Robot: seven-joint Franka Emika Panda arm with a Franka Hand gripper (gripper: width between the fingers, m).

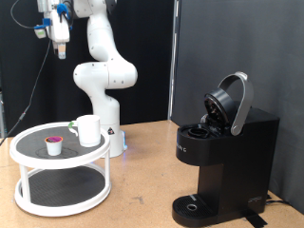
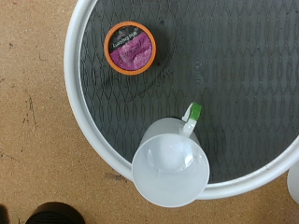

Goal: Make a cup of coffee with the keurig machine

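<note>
The white cup [image 1: 88, 130] stands near the edge of the top shelf of a round white two-tier stand [image 1: 21, 153]. In the wrist view I look straight down into the cup [image 2: 170, 168], which has a green tag at its handle. The black keurig machine [image 1: 223, 157] stands at the exterior view's right with its lid raised. My gripper [image 1: 59, 40] hangs high above the stand at the exterior view's top left, far from the cup. Nothing shows between its fingers.
A small pod with a purple top and orange rim [image 2: 129, 47] lies on the stand's dark mesh, also seen in the exterior view [image 1: 55, 144]. The stand's white rim [image 2: 79, 121] rests on a brown table [image 1: 142, 185]. Black curtains hang behind.
</note>
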